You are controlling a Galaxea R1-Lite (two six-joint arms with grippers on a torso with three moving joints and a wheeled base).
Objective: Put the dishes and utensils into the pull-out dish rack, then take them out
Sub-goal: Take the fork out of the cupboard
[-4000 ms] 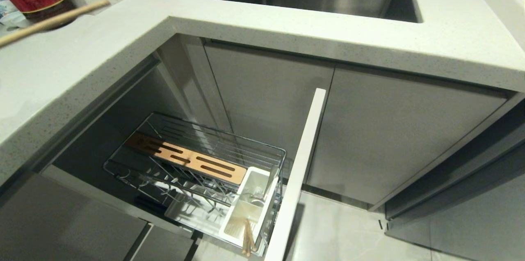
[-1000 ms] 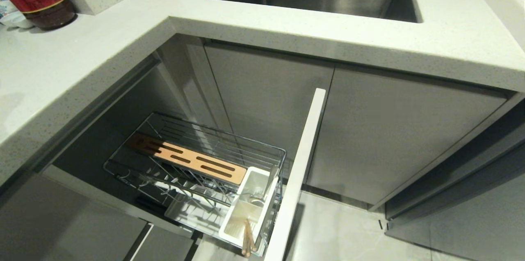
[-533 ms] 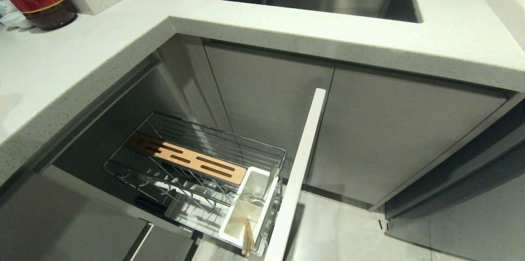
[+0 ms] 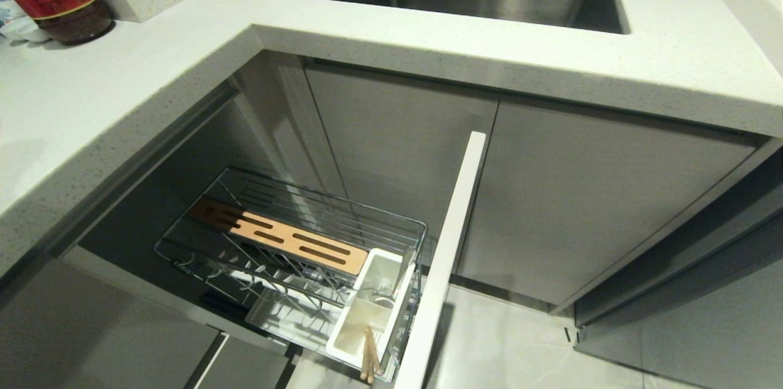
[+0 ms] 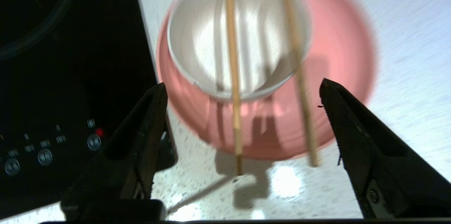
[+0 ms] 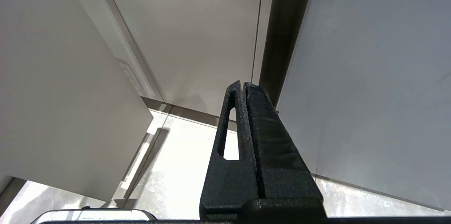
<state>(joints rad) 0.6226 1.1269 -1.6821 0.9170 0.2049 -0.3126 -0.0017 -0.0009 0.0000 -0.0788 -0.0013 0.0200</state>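
Left gripper spread wide, holding nothing, poised above 2 chopsticks laid across the off-white bowl, itself sitting in the pink plate on the speckled counter beside a black cooktop. Right gripper pressed shut, parked low by the cabinet doors. Judged mid-unload: plate and bowl out. Still in the pull-out dish rack: another pair of chopsticks and the fork, both in its white utensil holder.
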